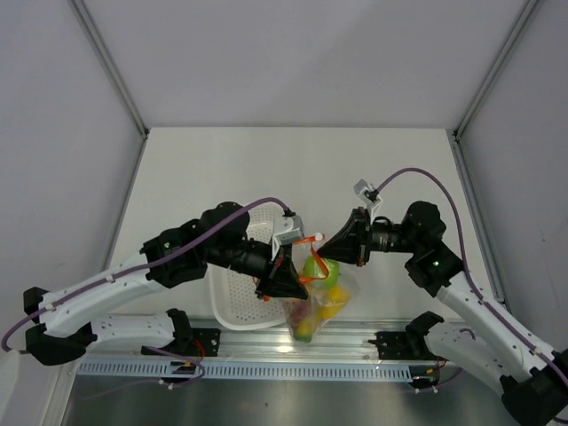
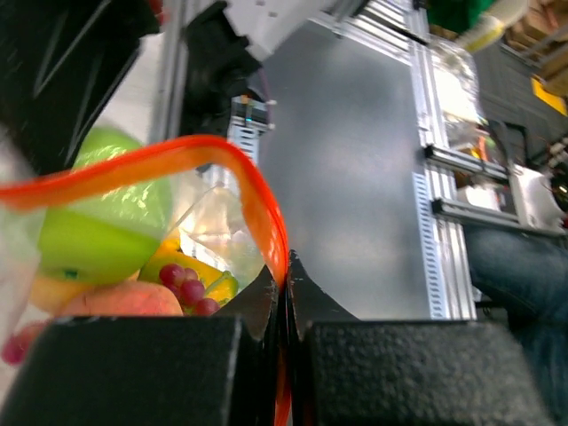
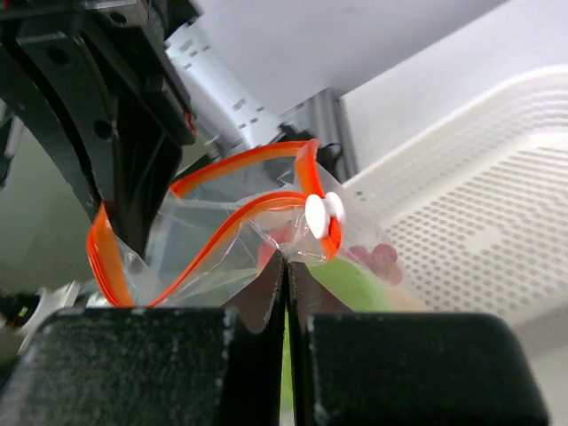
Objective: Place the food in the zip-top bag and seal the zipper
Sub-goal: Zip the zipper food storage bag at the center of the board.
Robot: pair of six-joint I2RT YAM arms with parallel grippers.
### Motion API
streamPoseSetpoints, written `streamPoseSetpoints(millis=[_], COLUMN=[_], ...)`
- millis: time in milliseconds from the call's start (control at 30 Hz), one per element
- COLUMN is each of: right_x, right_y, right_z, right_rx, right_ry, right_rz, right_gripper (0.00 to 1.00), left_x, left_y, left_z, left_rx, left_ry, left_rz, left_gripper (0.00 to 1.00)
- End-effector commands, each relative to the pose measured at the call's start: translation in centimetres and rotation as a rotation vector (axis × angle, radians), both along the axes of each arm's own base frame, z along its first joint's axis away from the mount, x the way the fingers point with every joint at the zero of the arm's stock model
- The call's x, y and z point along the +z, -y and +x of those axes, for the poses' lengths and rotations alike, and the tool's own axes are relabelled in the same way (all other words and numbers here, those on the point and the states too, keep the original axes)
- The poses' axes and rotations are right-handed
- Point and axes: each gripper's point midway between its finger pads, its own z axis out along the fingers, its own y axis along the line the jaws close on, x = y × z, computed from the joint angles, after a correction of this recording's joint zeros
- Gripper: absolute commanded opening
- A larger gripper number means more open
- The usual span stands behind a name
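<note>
We log the left gripper [image 2: 286, 264] clamped on the red-orange zipper [image 2: 133, 170], and the right gripper [image 3: 286, 259] closed on the zip-top bag [image 1: 330, 306] at its mouth, just below the white slider [image 3: 324, 215]. The bag hangs between them at the table's [image 1: 222, 177] near edge, just right of the white basket [image 1: 241, 302]. Its mouth gapes, and inside are a green apple [image 2: 98, 231], grapes [image 2: 186, 286] and a peach [image 2: 106, 300].

Left claw [image 2: 284, 275] pinches the orange zipper [image 2: 177, 156] above green apple [image 2: 98, 231], grapes [image 2: 186, 286], seemingly a peach [image 2: 115, 302]
</note>
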Motion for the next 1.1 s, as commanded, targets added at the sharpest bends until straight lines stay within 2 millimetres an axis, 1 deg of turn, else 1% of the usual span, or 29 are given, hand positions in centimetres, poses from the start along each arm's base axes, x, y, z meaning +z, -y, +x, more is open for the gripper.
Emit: streamPoseSetpoints(millis=[0,33,100,167,200,233,267,300,333,367,400,433,467,533,600,633,667,700,733,767,800,833,933,1000,1067], right_x=[-1.0,-1.3,-2.3,-2.9,-3.5,-3.6,-4.0,-4.3,-4.1,-4.1,-4.3,-4.2,-4.0,-4.2,-4.0,-4.0,-4.0,-3.8,-3.7,-3.7,-3.3,-3.0,-2.2,-2.1,-1.5], right_y=[2.1,2.5,3.2,3.6,4.0,4.2,4.5,4.9,5.2,5.5,5.7,5.9,6.1,6.4,6.6,6.6,6.5,6.5,6.5,6.5,6.5,6.5,6.5,6.6,6.6], right_z=[1.7,2.1,2.1,2.2,2.0,2.1,2.5,2.4,2.1,2.2,2.1,1.9,1.8,1.6,1.3,1.2,1.1,1.0,0.9,0.9,0.7,0.4,0.0,-0.2,-0.5], right_rx=[-0.19,-0.232,-0.27,-0.303,-0.315,-0.332,-0.366,-0.381,-0.395,-0.416,-0.423,-0.428,-0.436,-0.444,-0.437,-0.428,-0.42,-0.414,-0.412,-0.407,-0.403,-0.389,-0.379,-0.372,-0.362], right_ry=[-0.045,-0.052,-0.07,-0.08,-0.092,-0.093,-0.092,-0.102,-0.085,-0.081,-0.085,-0.072,-0.069,-0.071,-0.065,-0.06,-0.058,-0.057,-0.059,-0.064,-0.059,-0.056,-0.044,-0.048,-0.037], right_rz=[-0.078,-0.095,-0.133,-0.155,-0.178,-0.187,-0.199,-0.215,-0.211,-0.214,-0.223,-0.222,-0.223,-0.241,-0.251,-0.254,-0.256,-0.258,-0.261,-0.265,-0.26,-0.253,-0.245,-0.256,-0.249], right_gripper=[0.0,0.0,0.0,0.0,0.0,0.0,0.0,0.0,0.0,0.0,0.0,0.0,0.0,0.0,0.0,0.0,0.0,0.0,0.0,0.0,0.0,0.0,0.0,0.0,0.0], left_x=[-1.9,-2.6,-3.4,-3.8,-4.0,-4.1,-4.1,-4.4,-4.5,-4.5,-4.9,-4.5,-4.2,-3.7,-1.9,-1.5,-0.6,-0.8,1.4,0.7,0.7,1.7,1.7,1.4,1.5], left_y=[1.2,1.4,2.1,2.8,3.1,3.3,3.6,3.6,3.7,3.8,3.6,3.4,3.2,2.7,2.0,2.0,2.2,2.4,2.5,3.0,3.3,3.7,4.9,5.9,6.7], left_z=[3.4,4.3,5.0,5.7,5.9,6.1,6.4,6.6,6.7,6.9,7.0,7.2,7.3,8.0,8.7,8.9,9.2,9.5,9.8,10.2,10.4,10.7,11.2,10.9,10.2], left_rx=[0.169,0.213,0.236,0.257,0.263,0.274,0.281,0.293,0.297,0.305,0.314,0.328,0.338,0.385,0.429,0.44,0.448,0.455,0.468,0.467,0.462,0.466,0.443,0.392,0.33], left_ry=[0.028,0.037,0.043,0.051,0.053,0.05,0.055,0.057,0.054,0.06,0.06,0.069,0.076,0.108,0.144,0.154,0.165,0.172,0.189,0.191,0.2,0.214,0.255,0.267,0.271], left_rz=[0.059,0.077,0.088,0.076,0.075,0.073,0.06,0.064,0.066,0.062,0.069,0.056,0.047,0.031,-0.009,-0.015,-0.024,-0.01,-0.035,-0.004,0.003,-0.02,-0.04,-0.04,-0.063], left_gripper=[0.02,0.03,0.02,0.03,0.05,0.1,0.3,0.41,0.49,0.65,0.72,0.8,0.84,0.98,1.0,1.0,1.0,1.0,1.0,1.0,0.99,1.0,1.0,0.99,0.99])
